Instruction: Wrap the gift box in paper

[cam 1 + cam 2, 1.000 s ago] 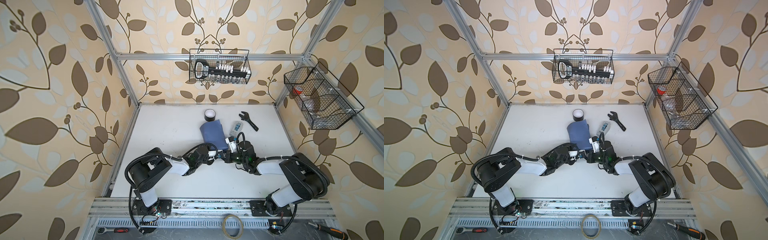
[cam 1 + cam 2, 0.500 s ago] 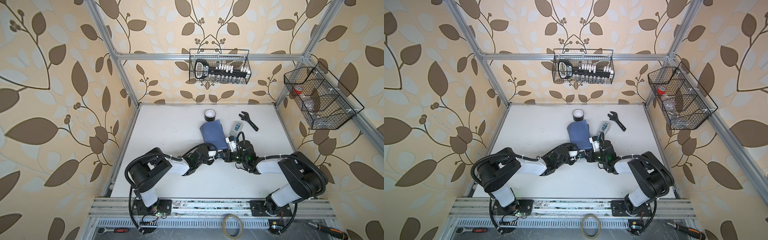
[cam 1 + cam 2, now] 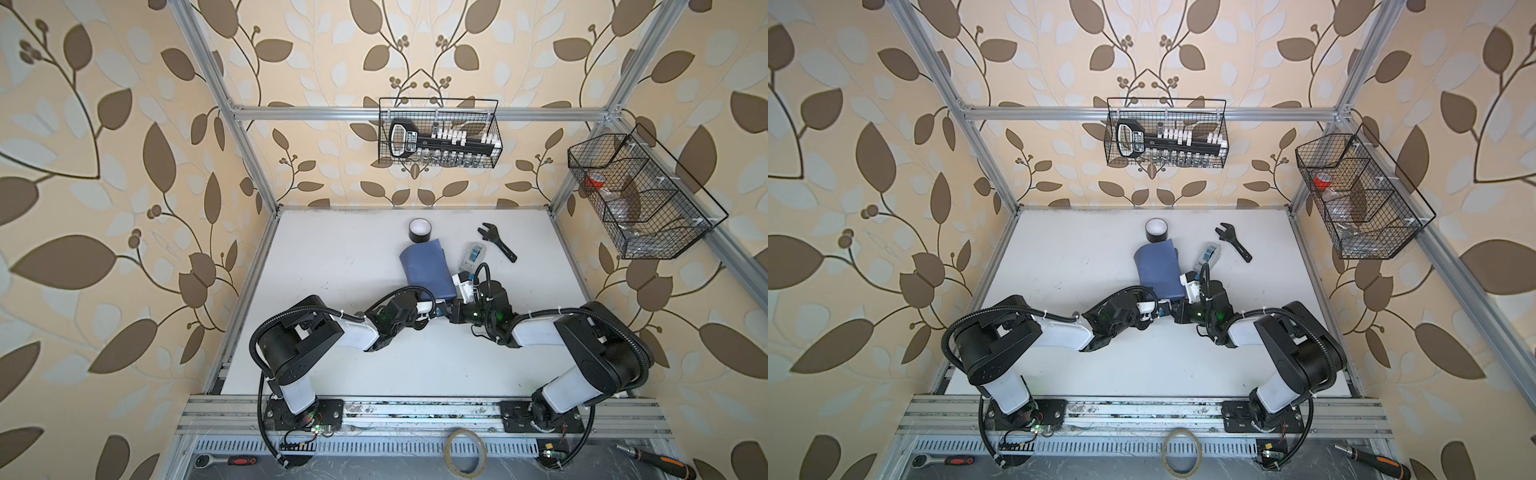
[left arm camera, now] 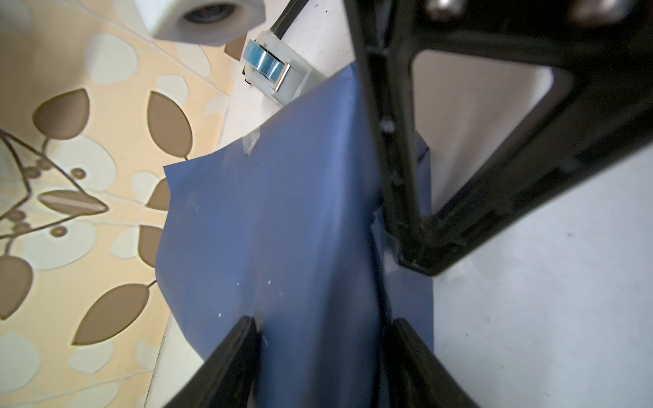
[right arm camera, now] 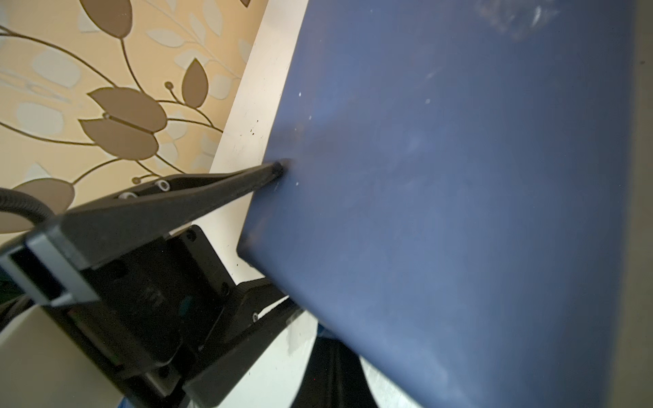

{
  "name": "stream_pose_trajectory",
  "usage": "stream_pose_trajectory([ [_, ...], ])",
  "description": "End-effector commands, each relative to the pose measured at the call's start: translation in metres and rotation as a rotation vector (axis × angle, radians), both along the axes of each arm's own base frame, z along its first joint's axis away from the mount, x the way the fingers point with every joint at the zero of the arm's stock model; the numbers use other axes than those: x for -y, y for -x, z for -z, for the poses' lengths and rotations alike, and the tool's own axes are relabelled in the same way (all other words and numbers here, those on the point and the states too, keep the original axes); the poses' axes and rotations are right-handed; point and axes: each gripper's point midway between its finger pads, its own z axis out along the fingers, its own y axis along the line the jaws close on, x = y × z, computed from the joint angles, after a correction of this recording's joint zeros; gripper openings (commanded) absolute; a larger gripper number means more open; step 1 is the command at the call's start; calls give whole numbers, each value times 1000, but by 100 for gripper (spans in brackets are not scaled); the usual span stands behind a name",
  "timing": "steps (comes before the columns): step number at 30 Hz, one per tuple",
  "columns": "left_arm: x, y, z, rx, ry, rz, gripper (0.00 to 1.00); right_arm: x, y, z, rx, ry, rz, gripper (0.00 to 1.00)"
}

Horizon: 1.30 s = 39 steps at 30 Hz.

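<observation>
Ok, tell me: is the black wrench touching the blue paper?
No, in a top view the wrench lies apart from the paper, with the clear tape dispenser between them.

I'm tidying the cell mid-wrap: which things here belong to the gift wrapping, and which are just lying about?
Job in hand:
- the paper, folded around the gift box, which it hides
- the clear tape dispenser

Lying about on the table:
- black tape roll
- wrench
</observation>
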Motion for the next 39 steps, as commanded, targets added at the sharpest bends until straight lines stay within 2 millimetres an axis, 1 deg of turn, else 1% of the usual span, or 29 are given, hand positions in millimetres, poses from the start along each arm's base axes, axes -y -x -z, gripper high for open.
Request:
stream_pose_trajectory([
  [1,-29,17,59,-138,-201,-10,60,-2,-13,-10,39,-14,16,0],
  [21,-29,17,59,-138,-203,-11,60,0,-21,-12,22,-26,65,0],
  [39,-29,17,58,-136,-200,-11,60,3,-21,-14,-10,-46,115,12],
])
